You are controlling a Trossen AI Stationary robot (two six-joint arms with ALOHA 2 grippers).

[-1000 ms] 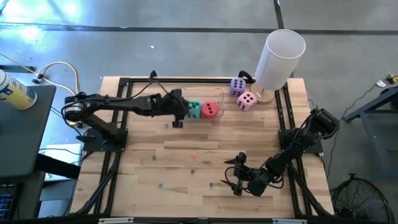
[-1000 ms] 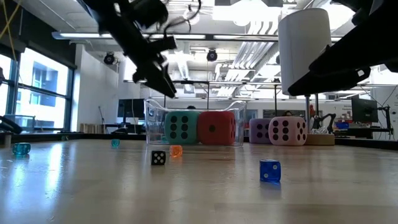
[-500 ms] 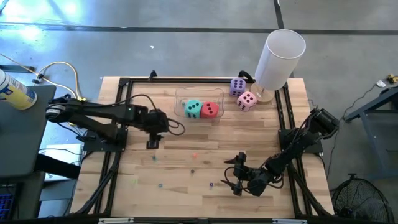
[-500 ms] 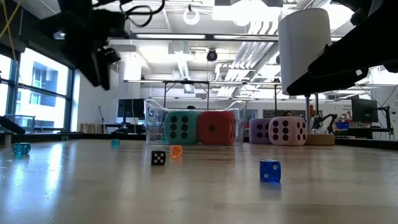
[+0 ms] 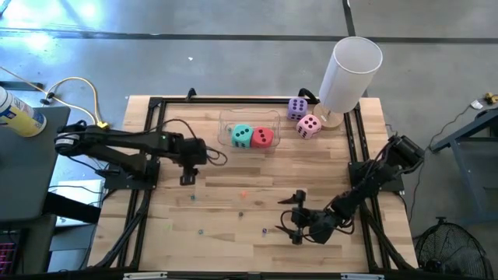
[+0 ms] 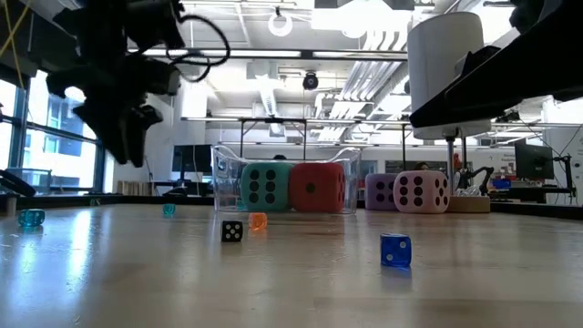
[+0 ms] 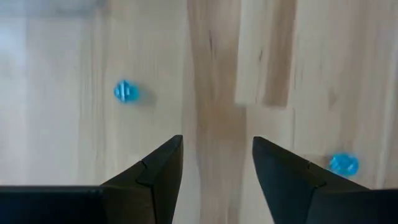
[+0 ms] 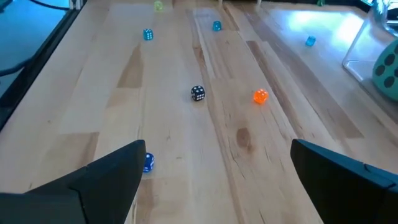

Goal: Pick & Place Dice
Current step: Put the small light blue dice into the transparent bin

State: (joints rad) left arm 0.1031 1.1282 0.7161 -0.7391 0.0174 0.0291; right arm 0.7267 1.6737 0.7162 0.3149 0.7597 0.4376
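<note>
My left hand (image 5: 185, 178) hangs above the wooden surface (image 5: 233, 233) with nothing between its fingers (image 7: 155, 180); they stand partly apart, and only bare planks show in the gap. Below it and to either side lie two tiny blue dice (image 7: 126, 92) on the wood.

The teal-green die (image 5: 242, 135) and the red die (image 5: 262, 138) sit side by side, touching, inside a clear plastic box (image 5: 249, 117), ahead of my left hand and off to its right, toward the far side of the surface. The purple die (image 5: 296, 108) and the pink die (image 5: 309, 126) stand just beyond that box, farther to the right, touching each other at a corner and resting on the surface beside the foot of the tall white cylinder (image 5: 350, 71).

My right hand (image 5: 293, 220) waits low over the near right part of the surface, its fingers (image 8: 106, 180) spread wide and holding nothing. In front of it a small black die (image 8: 198, 93) and a small orange die (image 8: 260, 96) lie near each other, with a small blue die (image 8: 148, 163) just beside its finger. In the low view the black die, the orange one and a blue one (image 6: 394, 250) rest on the wood in front of the box.
</note>
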